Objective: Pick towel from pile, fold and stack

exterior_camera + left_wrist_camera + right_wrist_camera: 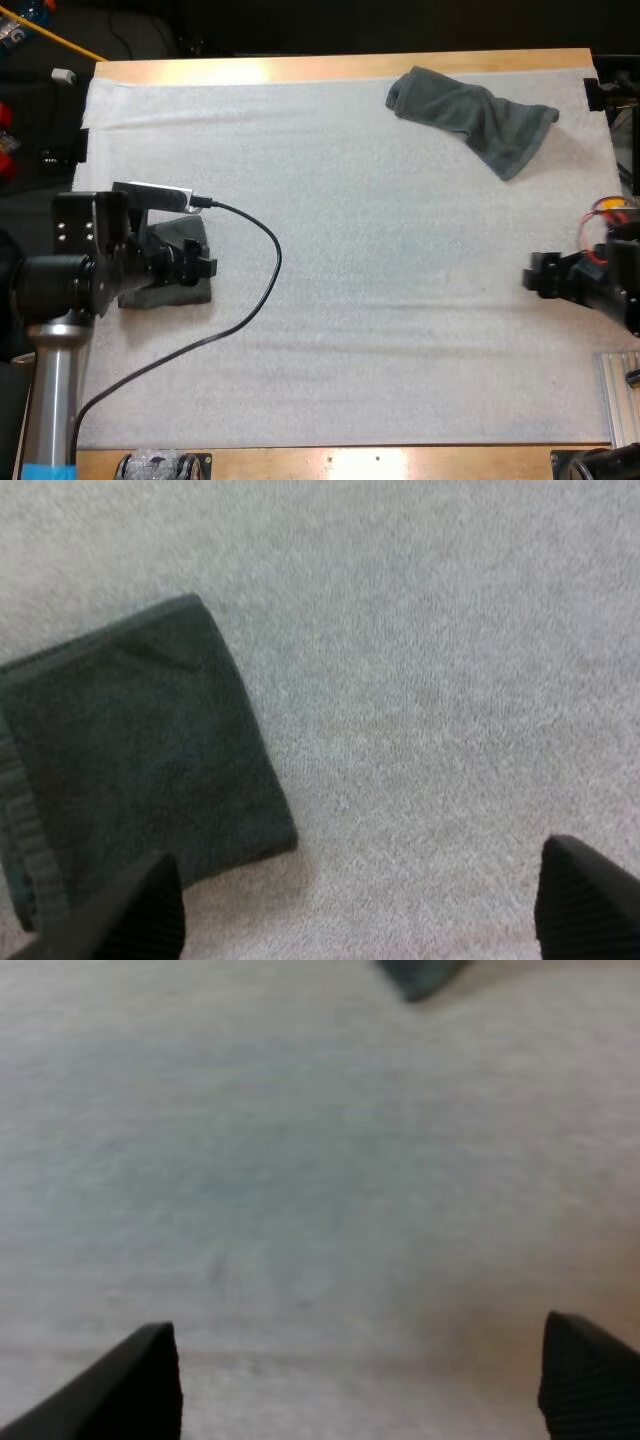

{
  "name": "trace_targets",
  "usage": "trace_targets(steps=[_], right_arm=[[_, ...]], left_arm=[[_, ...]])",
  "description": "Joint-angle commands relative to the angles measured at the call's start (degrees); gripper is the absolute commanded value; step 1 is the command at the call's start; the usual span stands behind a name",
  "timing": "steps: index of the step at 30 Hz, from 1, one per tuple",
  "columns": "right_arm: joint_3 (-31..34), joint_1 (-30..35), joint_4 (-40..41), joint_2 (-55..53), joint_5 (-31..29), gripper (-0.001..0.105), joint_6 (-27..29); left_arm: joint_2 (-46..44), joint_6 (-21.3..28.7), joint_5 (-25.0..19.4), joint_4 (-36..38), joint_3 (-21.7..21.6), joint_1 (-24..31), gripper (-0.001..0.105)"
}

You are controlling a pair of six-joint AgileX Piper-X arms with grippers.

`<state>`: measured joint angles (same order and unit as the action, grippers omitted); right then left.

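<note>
Hanging wide open and empty high above the folded towel, the left pincer could snag its edge and undo the fold. The right pincer, also spread and empty, has the crumpled towel well ahead; a shallow pinch may slip. The left arm hides part of the fold.

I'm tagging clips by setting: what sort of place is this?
Likely a robot lab workbench, not a home: the left gripper and right gripper, both open, hang over a wooden table with a white mat, where a crumpled towel and a folded towel lie.
</note>
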<state>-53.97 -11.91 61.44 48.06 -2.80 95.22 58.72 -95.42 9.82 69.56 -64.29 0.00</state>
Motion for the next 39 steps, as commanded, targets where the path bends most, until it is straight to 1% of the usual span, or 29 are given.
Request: trace_targets(steps=[1,4,8,10,14,18,21,29,35,36,39], right_arm=[[-0.31,2.38,0.74,-0.32,0.29,0.071,2.16],[-0.31,5.45,0.82,-0.32,0.38,0.071,2.3],[-0.31,7.02,0.97,-1.45,-0.02,0.071,2.89],[-0.31,7.41,0.97,-2.52,-0.74,0.071,3.3],[-0.31,7.75,2.23,-6.09,-4.51,0.071,4.95],[-0.31,7.75,5.05,-10.12,-5.22,0.071,6.85],[-0.31,7.75,6.58,-13.36,-6.38,0.071,6.96],[-0.31,7.75,9.21,-23.42,-6.43,0.071,10.09],[-0.31,7.75,10.97,-30.36,-6.43,0.071,10.08],[-0.31,7.75,10.96,-32.57,-6.37,0.071,9.88],[-0.31,7.75,11.25,-35.89,-6.06,0.071,9.53]], left_arm=[[-1.14,-0.31,0.35,0.56,-0.27,-0.18,0.069],[-2.6,-0.31,0.35,1.21,-0.27,-0.18,0.069],[-4.45,0.1,0.35,2.84,-0.27,-0.18,0.069],[-5.37,0.15,0.35,3.73,-0.27,-0.18,0.069],[-8.3,0.14,0.35,4.35,0.13,-0.18,0.069],[-11.44,0.14,0.35,4.97,0.14,-0.18,0.069],[-14.15,0.14,0.35,5.73,0.14,-0.18,0.069],[-23.99,0.14,0.35,6.29,0.14,-0.18,0.069],[-32.63,0.14,0.35,6.29,0.14,-0.18,0.069],[-35.69,0.14,0.35,6.39,0.14,-0.18,0.069],[-39.91,0.14,0.35,6.36,0.14,-0.18,0.069]])
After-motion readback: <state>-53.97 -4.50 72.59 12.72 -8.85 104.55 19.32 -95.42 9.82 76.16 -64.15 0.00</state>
